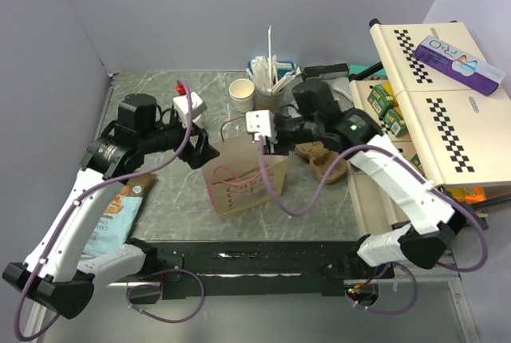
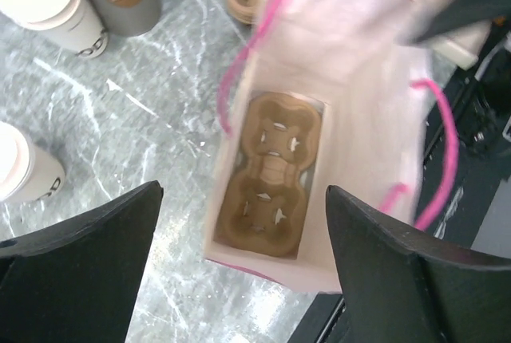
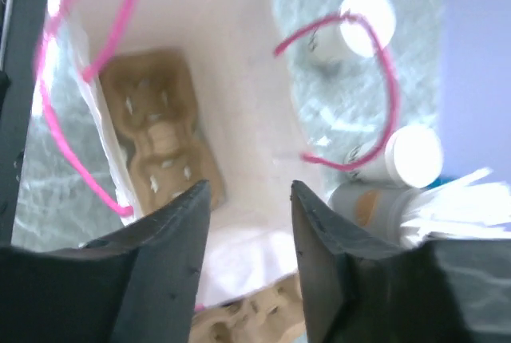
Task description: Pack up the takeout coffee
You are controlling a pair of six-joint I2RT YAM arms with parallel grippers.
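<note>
paper bag (image 2: 351,120): holding cardboard tray (image 2: 271,175) at bottom | lidded coffee cups (image 2: 48,4): standing outside on table (image 2: 144,120) | left gripper (image 2: 243,195), right gripper (image 3: 249,191): gaping, gripping nothing

The grey marbled table (image 1: 172,199) carries a paper bag with pink handles (image 1: 243,182), standing open near its middle. At the bag's 3 o'clock lies a brown cardboard tray (image 1: 326,161). At 12 o'clock stand a paper cup (image 1: 242,93) and, just beside it, a grey cup of straws (image 1: 267,97). A snack packet (image 1: 116,217) lies flat at 8 o'clock.
</note>
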